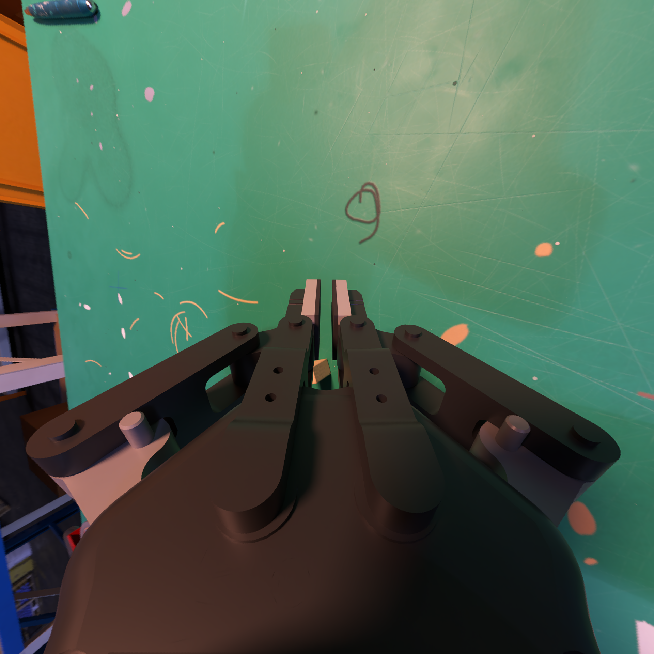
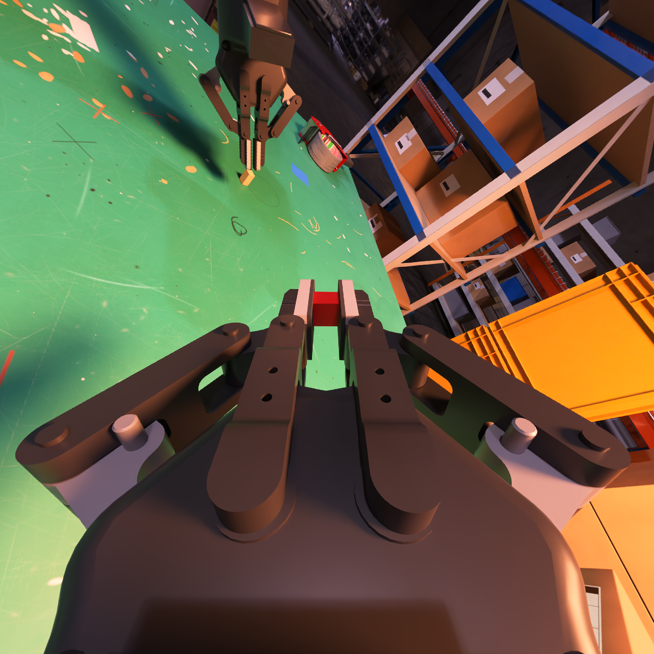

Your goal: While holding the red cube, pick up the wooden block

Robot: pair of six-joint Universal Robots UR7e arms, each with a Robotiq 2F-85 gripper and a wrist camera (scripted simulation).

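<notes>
My right gripper (image 2: 325, 284) is shut on the red cube (image 2: 325, 307) and holds it above the green table (image 2: 124, 247). The small wooden block (image 2: 247, 177) lies on the table farther off. My left gripper (image 2: 253, 165) hangs just above and beside the block, with its jaws nearly together and nothing between the pads. In the left wrist view the left gripper (image 1: 326, 283) shows only a narrow gap. A corner of the wooden block (image 1: 320, 369) shows low down between the finger bases, below the pads rather than between them.
A red tape dispenser (image 2: 323, 148) and a flat blue patch (image 2: 300, 173) lie near the table edge beyond the block. A dark teal object (image 1: 62, 9) lies at the far left corner. An orange crate (image 2: 584, 336) and shelving with cardboard boxes (image 2: 502, 106) stand past the edge.
</notes>
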